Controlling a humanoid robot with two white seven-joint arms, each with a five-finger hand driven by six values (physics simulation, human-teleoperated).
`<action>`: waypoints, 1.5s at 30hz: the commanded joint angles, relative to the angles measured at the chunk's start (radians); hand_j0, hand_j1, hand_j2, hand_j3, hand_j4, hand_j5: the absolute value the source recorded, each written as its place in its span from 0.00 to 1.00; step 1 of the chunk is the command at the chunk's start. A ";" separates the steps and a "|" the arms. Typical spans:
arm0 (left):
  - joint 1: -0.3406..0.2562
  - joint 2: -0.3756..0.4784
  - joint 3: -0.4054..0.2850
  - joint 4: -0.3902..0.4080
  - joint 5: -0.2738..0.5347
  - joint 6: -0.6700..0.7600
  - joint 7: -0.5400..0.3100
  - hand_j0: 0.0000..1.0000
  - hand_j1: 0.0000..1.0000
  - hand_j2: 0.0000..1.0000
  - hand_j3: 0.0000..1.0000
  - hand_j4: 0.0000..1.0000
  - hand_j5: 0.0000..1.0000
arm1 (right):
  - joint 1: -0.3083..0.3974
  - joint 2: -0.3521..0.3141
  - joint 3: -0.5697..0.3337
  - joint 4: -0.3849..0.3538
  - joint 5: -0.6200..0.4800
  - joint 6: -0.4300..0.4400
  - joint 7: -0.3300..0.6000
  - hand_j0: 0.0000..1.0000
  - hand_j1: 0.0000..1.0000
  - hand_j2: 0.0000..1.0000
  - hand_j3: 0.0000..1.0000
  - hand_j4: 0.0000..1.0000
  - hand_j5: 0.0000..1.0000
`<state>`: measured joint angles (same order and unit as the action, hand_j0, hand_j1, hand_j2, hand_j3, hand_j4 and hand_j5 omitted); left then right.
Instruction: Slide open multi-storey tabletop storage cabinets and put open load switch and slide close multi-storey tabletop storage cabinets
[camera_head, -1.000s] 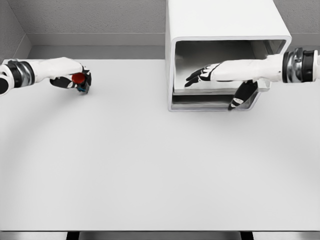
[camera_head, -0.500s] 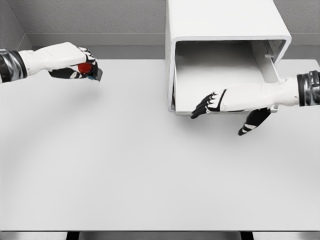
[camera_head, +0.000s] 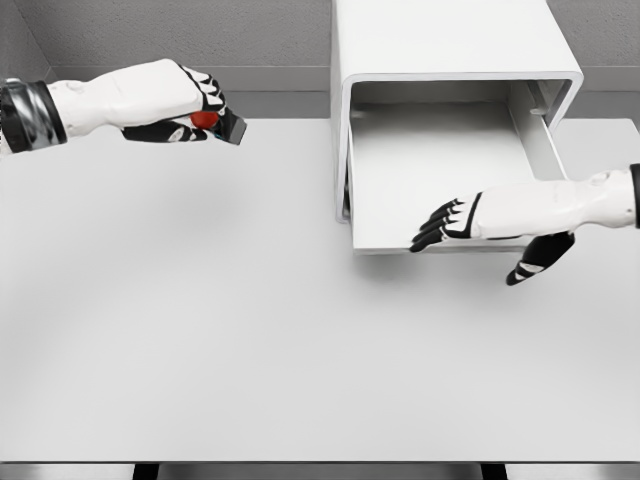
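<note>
On the counter (camera_head: 250, 350) the cabinet (camera_head: 450, 60) is seen with its drawer (camera_head: 440, 180) pulled out. The right hand (camera_head: 470, 222) is laid flat over the drawer's front edge, fingers extended. The switch (camera_head: 212, 122) is gripped by the raised left hand (camera_head: 175, 100).

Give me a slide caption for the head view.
Right hand at the open cabinet drawer; left hand holds the load switch above the table.

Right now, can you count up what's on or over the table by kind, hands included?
Robot hands: 2, left hand and right hand
Load switch: 1, held in the left hand
Storage cabinet: 1
Pulled-out drawer: 1
Total: 5
</note>
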<state>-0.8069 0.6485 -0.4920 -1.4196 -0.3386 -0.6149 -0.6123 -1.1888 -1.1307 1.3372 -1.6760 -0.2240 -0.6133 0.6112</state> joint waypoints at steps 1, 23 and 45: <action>0.000 -0.026 0.000 -0.019 0.009 0.004 0.001 0.46 0.46 0.46 0.46 0.46 0.46 | 0.000 -0.009 0.007 -0.004 -0.006 0.002 0.000 1.00 1.00 1.00 1.00 1.00 1.00; -0.025 -0.164 0.001 -0.117 0.023 0.004 0.001 0.46 0.46 0.46 0.46 0.46 0.46 | 0.000 -0.029 0.014 -0.011 -0.064 0.002 0.000 1.00 1.00 1.00 1.00 1.00 1.00; -0.015 -0.230 -0.025 -0.160 0.023 0.004 0.001 0.46 0.46 0.46 0.46 0.46 0.46 | -0.002 -0.037 0.017 -0.014 -0.064 0.002 0.000 1.00 1.00 1.00 1.00 1.00 1.00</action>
<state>-0.8222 0.4189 -0.5181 -1.5792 -0.3173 -0.6138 -0.6137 -1.1904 -1.1648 1.3558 -1.6902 -0.2814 -0.6135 0.6112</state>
